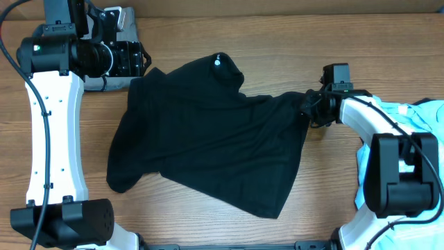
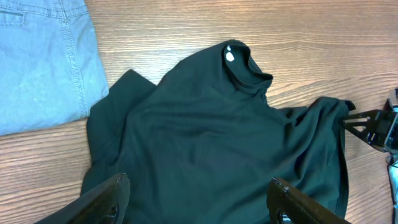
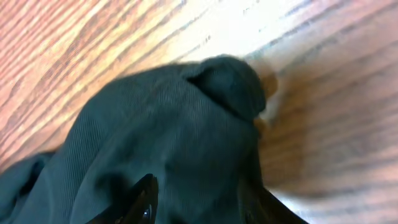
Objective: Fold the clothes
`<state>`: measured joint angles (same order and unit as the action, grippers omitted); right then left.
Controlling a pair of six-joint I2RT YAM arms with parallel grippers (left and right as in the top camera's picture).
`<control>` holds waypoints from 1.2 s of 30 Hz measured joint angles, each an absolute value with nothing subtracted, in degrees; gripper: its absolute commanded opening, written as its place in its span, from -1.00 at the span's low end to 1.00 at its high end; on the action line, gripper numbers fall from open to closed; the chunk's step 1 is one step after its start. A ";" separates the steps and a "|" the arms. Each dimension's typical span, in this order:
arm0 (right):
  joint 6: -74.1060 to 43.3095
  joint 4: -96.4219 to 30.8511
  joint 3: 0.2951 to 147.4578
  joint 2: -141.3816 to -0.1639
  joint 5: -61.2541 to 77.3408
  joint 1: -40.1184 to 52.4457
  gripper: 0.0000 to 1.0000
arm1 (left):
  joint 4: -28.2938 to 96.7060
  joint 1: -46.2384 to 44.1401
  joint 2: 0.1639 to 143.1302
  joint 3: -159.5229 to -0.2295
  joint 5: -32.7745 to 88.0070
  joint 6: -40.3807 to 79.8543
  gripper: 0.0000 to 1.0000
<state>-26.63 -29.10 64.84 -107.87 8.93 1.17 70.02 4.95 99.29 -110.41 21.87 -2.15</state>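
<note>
The black shirt (image 1: pixel 208 132) lies rumpled across the middle of the wooden table, its stand-up collar with a white logo (image 1: pixel 218 62) at the far side. It fills about half of the left wrist view (image 2: pixel 211 137). My left gripper (image 1: pixel 142 61) hangs open and empty above the shirt's far left corner; its jaws (image 2: pixel 199 186) are spread wide over the cloth. My right gripper (image 1: pixel 310 107) is part open at a bunched edge of the shirt at its right side, with cloth between the fingers (image 3: pixel 198 196). The light blue tee (image 1: pixel 430 114) lies at the right edge, partly under the right arm.
A grey-blue garment (image 2: pixel 37 62) lies at the far left, under the left arm (image 1: pixel 125 21). The right arm's base (image 1: pixel 399 173) stands at the front right, the left arm's base (image 1: pixel 62 222) at the front left. Bare wood (image 1: pixel 333 187) shows around the shirt.
</note>
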 measured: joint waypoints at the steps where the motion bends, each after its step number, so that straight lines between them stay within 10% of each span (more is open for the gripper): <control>1: -26.76 -28.08 64.79 -108.53 8.80 1.17 -0.21 | 70.08 4.95 99.29 -110.41 21.87 -2.15 0.47; 11: -27.11 -25.08 64.79 -110.21 7.31 0.73 -0.92 | 70.13 4.95 99.29 -110.41 21.87 -2.15 0.48; 36: -19.14 -36.75 71.00 -100.68 2.63 -6.02 -0.80 | 70.11 4.95 99.29 -110.41 21.87 -2.15 0.53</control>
<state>-19.14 -36.75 71.00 -100.68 2.63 -6.02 70.11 4.95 99.29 -110.41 21.87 -2.15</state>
